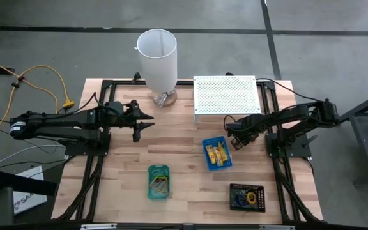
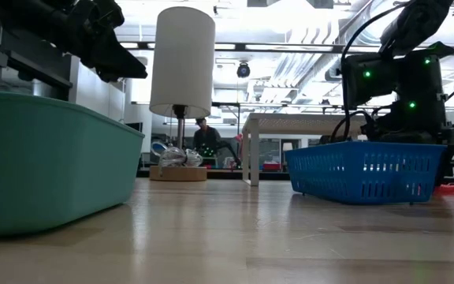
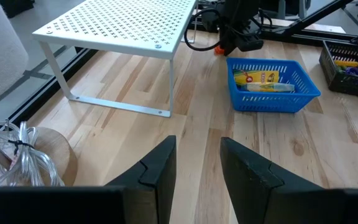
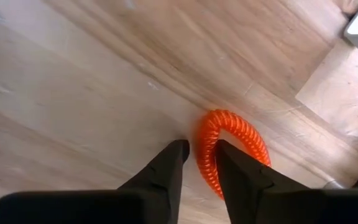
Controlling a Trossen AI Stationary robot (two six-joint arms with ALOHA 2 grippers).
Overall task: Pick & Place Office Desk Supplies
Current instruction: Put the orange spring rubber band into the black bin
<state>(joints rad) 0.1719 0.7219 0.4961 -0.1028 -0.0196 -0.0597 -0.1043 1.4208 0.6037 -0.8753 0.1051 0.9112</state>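
Two matte black jointed arms, the right arm (image 2: 396,75) dotted with green lights.

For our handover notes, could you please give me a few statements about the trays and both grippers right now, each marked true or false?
1. The blue tray holds yellow packets. True.
2. The right gripper is above the green tray. False: it is down at the wooden table beside the blue tray, its fingertips around one strand of an orange coiled loop.
3. The left gripper holds a clip. False: its fingers are apart with nothing between them.
4. The black tray sits in front of the right arm's base. True.
5. The white perforated shelf stands beside the tall white cylinder. True.
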